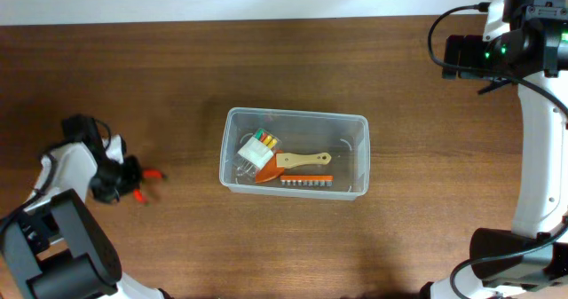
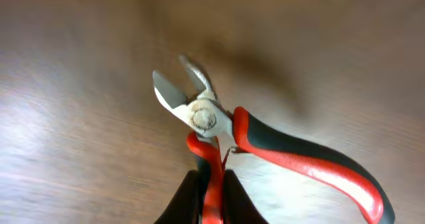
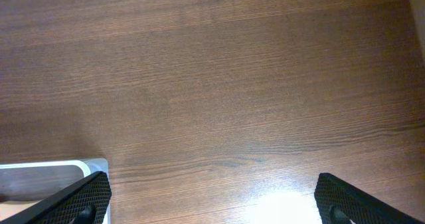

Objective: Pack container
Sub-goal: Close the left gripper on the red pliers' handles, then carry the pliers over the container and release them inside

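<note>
The left pincer [image 2: 211, 187] is clamped on one red handle of a pair of side cutters with red-and-black grips and bare metal blades [image 2: 202, 114]. The other handle splays away toward the lower right of the wrist view, and the blades point to the upper left. In the overhead view this left pincer [image 1: 124, 182] sits at the left edge of the frame with the cutters' red tip [image 1: 151, 174] showing beside it, over the dark brown wooden tabletop [image 1: 177, 68].

The right pincer [image 3: 219, 207] stands wide apart with nothing between its black textured fingers [image 3: 80, 196], above bare wood.

The clear, colourless rectangular plastic container [image 1: 297, 114] rests on the tabletop at the centre of the overhead frame, well apart from the cutters; one corner of it [image 3: 60, 174] shows at the lower left of the right wrist view. Inside lie a small clear pack of coloured markers [image 1: 260, 145], a pale wooden-handled tool [image 1: 306, 161] and a strip of small grey pieces [image 1: 306, 182].
</note>
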Action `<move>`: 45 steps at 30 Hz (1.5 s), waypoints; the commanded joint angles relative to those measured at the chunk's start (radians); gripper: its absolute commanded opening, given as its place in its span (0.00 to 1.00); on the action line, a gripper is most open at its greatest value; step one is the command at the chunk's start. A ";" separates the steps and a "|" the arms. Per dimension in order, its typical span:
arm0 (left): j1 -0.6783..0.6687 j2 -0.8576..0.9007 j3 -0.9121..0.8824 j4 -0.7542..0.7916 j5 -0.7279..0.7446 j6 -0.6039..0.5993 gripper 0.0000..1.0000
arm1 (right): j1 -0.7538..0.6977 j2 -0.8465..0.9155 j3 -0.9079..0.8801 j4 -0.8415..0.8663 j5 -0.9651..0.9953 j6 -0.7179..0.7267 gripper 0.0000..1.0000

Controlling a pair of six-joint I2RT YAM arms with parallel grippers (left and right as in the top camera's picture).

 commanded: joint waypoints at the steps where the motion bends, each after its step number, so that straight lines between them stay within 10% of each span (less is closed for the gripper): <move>1: -0.061 -0.074 0.228 -0.048 0.058 -0.005 0.02 | 0.000 0.000 0.000 0.002 0.016 -0.006 0.99; 15: -0.647 -0.116 0.566 -0.144 0.102 0.650 0.02 | 0.000 0.000 0.000 0.002 0.016 -0.006 0.99; 39: -0.769 0.304 0.566 -0.267 0.130 0.586 0.02 | 0.000 0.000 0.000 0.002 0.016 -0.006 0.99; 45: -0.769 0.317 0.567 -0.275 0.129 0.586 0.64 | 0.000 0.000 0.000 0.002 0.016 -0.006 0.99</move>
